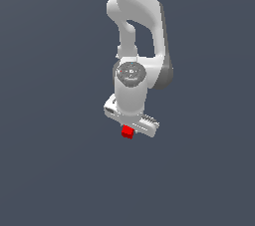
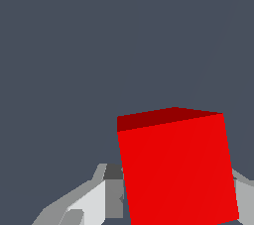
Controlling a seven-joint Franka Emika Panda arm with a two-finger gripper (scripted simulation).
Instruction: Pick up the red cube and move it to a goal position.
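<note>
Hand [image 1: 130, 126] is clamped on the red cube [image 1: 127, 132]. Looks light and rigid, probably slick, so squeezing opposite flat faces seems safest.

Even, moderate simulator lighting, flat slate-grey backdrop without cast shadows, soft shading on the arm's [image 1: 133, 31] right-hand flank, no glare, coarse jagged edges, red cube [image 2: 176, 169] top face brighter than its side
</note>
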